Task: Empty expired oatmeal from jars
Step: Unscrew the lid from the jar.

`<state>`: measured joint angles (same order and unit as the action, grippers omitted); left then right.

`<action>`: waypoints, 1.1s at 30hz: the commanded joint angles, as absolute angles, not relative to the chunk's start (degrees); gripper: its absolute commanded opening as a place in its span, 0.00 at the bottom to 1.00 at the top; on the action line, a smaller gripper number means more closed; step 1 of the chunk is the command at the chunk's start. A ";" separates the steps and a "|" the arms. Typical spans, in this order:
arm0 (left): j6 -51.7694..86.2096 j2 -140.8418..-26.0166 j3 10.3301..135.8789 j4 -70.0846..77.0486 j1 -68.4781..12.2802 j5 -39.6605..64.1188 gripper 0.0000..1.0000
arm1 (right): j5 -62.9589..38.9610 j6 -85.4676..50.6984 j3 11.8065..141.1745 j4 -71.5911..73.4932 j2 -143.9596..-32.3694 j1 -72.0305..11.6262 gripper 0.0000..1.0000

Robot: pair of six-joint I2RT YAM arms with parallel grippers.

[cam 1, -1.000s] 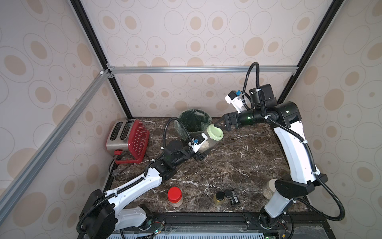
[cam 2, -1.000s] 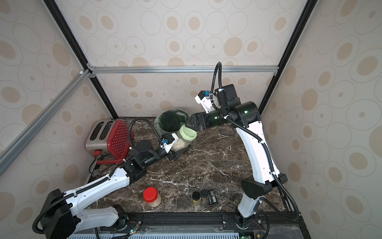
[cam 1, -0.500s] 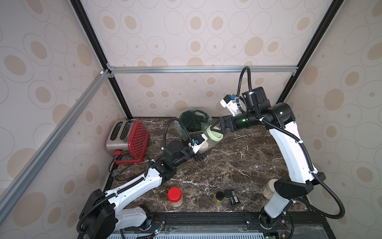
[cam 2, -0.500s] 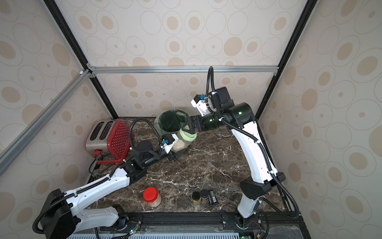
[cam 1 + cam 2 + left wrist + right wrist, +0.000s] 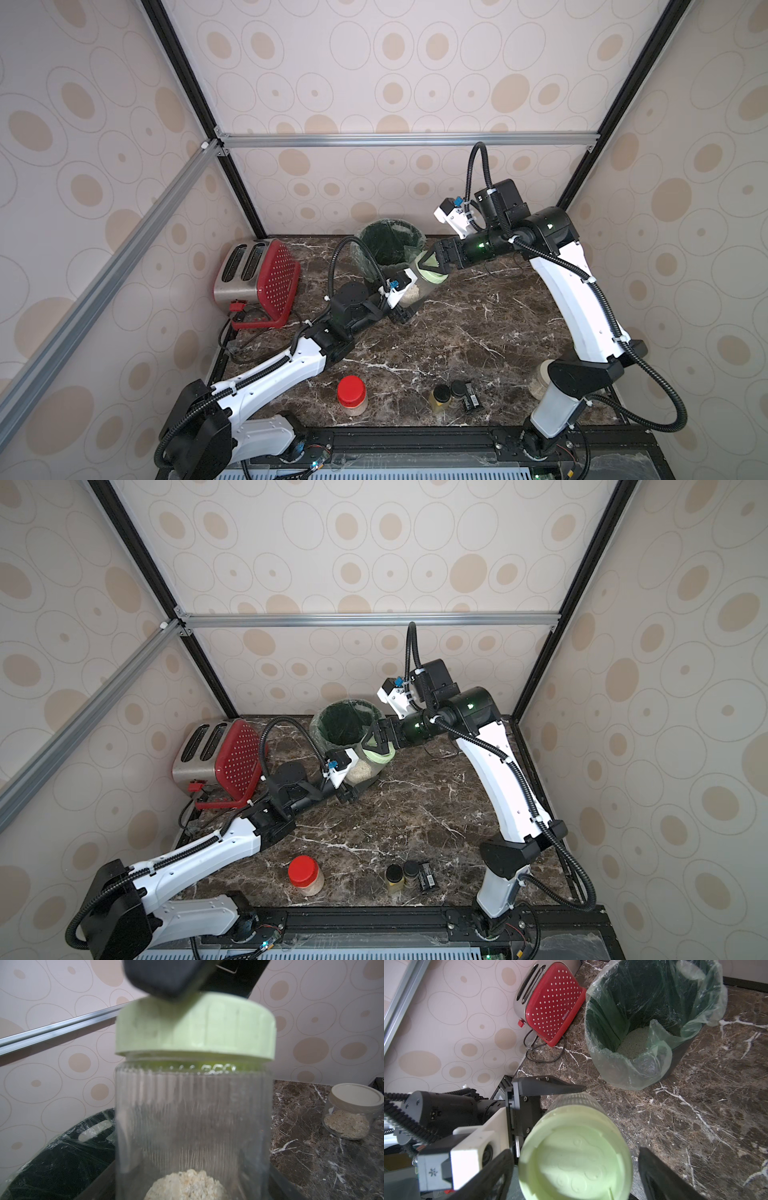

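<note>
The green-lidded jar [image 5: 417, 291] is seen in both top views a little below the middle of the frame, just beside the near rim of the bin [image 5: 365, 241]. It is held tilted, with the pale green lid [image 5: 575, 1157] turned toward the upper right of the frame. The left tool [image 5: 409, 301] is clamped on the ribbed clear body of this jar; one black finger [image 5: 550, 1088] is seen lying along the wall of the jar. A small heap of oatmeal [image 5: 187, 1186] is seen at the bottom of the jar, and the lid is on.

The right tool [image 5: 432, 264] is placed around the lid, coming from the right of the frame. Its jaws stand apart, one on each side of the lid, and a gap is visible between the lid and each of them in the right wrist view. Whether a pad touches the lid cannot be told from the blurred left wrist view.

The bin is lined with a thin greenish bag, and pale grains [image 5: 633, 1041] are seen on its bottom.

The red-lidded jar [image 5: 352, 395] stands at the lower middle of the counter [image 5: 478, 332]. The beige-lidded jar [image 5: 353, 1109] stands at the lower right, partly hidden behind the base of the right arm. Both are closed and contain oatmeal. A red toaster [image 5: 259, 278] is located at the left.
</note>
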<state>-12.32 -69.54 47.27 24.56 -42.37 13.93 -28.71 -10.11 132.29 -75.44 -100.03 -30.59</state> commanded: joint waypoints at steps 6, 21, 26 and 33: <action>-13.71 -67.76 48.83 28.93 -42.10 13.86 0.00 | -29.71 -8.48 132.32 -76.89 -101.25 -31.98 0.94; -12.70 -67.89 48.23 29.61 -42.10 14.51 0.00 | -43.29 16.98 131.08 -73.40 -97.65 -31.97 0.58; -12.57 -67.97 47.42 29.67 -42.10 14.59 0.00 | -50.32 42.33 117.42 -66.37 -89.01 -31.69 0.41; -12.66 -67.59 46.37 30.05 -42.15 14.30 0.00 | -52.14 52.34 122.72 -74.74 -90.89 -28.27 0.41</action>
